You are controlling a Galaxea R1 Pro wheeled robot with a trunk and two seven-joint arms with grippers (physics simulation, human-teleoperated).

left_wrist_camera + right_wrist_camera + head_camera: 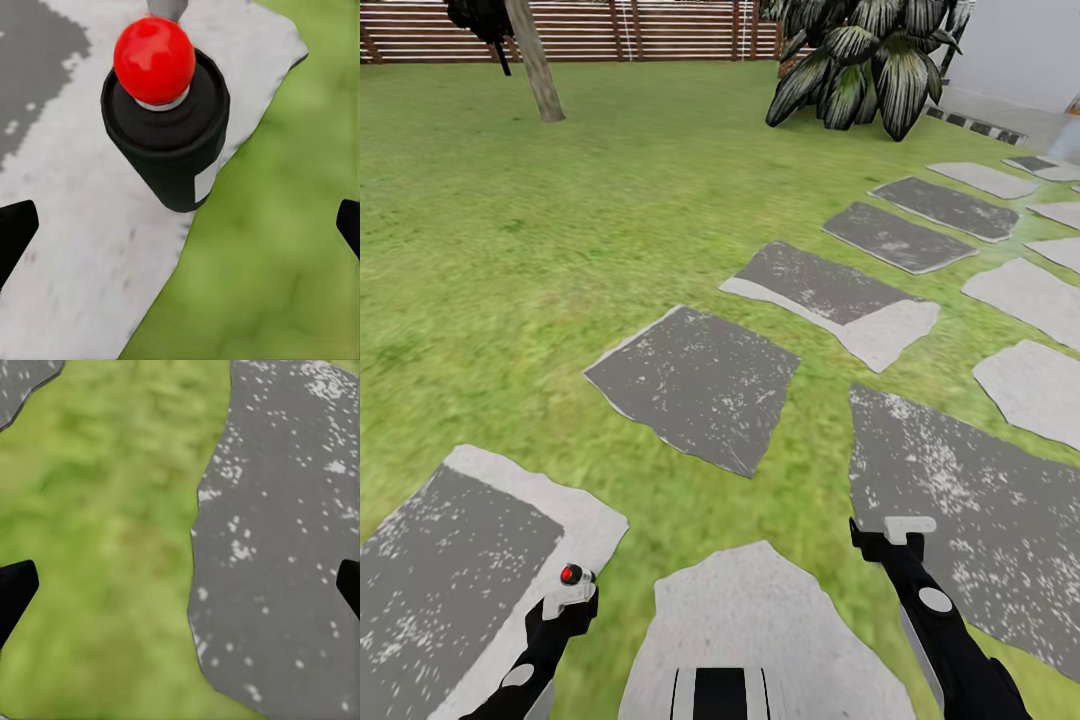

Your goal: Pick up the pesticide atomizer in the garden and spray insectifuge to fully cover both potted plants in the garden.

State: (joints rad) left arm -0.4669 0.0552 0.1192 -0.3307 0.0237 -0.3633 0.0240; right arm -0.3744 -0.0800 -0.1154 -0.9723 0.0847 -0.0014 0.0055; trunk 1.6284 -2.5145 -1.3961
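Left pincer (pixel 180 221) wide open, empty.

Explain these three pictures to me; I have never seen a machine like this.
This is a simulated wheeled robot with two arms. The big picture comes from its head camera, looking down over a lawn with grey stepping stones, a wooden fence and a dark leafy shrub. The black shapes at the bottom are its left gripper and right gripper. The other two pictures come from cameras on the wrists. The left one shows a dark atomizer bottle with a red tip between wide-spread fingers; whether it is gripped is unclear. The right gripper is open over grass and stone.
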